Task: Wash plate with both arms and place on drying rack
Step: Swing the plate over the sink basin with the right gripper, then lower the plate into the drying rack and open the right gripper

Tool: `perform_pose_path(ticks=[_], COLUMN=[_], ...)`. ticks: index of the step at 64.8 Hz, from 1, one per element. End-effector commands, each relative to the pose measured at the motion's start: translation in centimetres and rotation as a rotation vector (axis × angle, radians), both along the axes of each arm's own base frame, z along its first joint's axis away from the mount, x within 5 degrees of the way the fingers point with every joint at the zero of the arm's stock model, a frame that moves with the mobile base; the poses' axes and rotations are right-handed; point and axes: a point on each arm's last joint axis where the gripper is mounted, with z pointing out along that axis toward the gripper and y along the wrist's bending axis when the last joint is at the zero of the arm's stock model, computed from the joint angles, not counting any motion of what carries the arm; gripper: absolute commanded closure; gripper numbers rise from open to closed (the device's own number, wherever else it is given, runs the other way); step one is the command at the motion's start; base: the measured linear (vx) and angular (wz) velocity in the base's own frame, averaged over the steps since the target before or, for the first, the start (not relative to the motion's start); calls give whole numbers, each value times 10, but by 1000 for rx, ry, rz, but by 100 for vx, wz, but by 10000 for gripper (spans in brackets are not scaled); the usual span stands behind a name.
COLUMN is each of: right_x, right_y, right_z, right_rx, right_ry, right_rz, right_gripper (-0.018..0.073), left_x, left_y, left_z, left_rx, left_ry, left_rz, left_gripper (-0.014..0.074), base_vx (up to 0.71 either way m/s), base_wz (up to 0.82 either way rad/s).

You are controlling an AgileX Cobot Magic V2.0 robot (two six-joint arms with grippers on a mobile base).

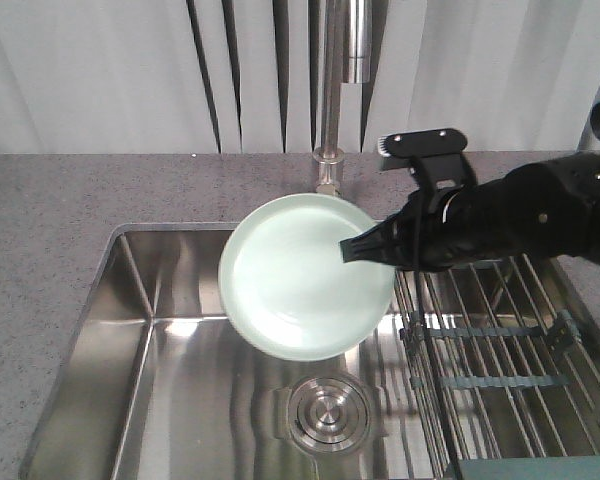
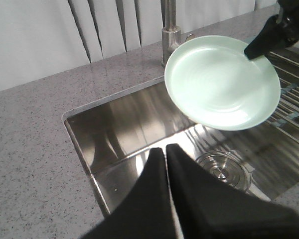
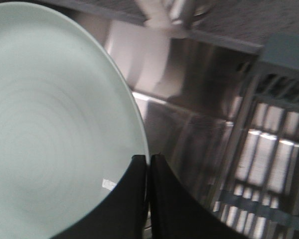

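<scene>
The plate point(image 1: 305, 275) is held tilted above the sink point(image 1: 160, 380), just in front of the tap point(image 1: 330, 110). It is pinched at its right rim by the right gripper point(image 1: 352, 250), whose jaws are closed on the edge. The black right arm is stretched in level from the right, over the rack point(image 1: 510, 340). The left gripper point(image 2: 165, 152) is pointed nearly level over the sink, jaws pressed together with nothing between them, apart from the plate.

Black shrouded arm point(image 1: 540, 215), flat black fingers point(image 1: 365, 247)
</scene>
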Motion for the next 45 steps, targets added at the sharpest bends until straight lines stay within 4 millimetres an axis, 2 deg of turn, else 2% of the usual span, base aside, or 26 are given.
perform_pose_path(ticks=[1, 12, 21, 25, 35, 45], right_x=[11, -12, -34, -36, -24, 7], right_y=[-32, -88, -127, -142, -151, -148], right_z=[36, 63, 91, 97, 88, 63], right_rx=[-62, -347, -491, -541, -616, -633], right_ry=[-112, -75, -128, -151, -124, -66], right_rz=[-89, -183, -314, -373, -370, -334], right_gripper=[561, 561, 561, 561, 561, 559], left_x=[2, 2, 2, 2, 2, 2], left_y=[0, 0, 0, 0, 0, 0], left_z=[11, 11, 11, 11, 11, 12], left_rx=[-46, -47, -47, -47, -47, -47], left_ry=[-57, -58, -58, -58, -58, -59], left_rz=[16, 17, 17, 17, 17, 18], left_gripper=[603, 603, 603, 603, 603, 603], base_vx=[0, 0, 0, 0, 0, 0], base_wz=[0, 0, 0, 0, 0, 0])
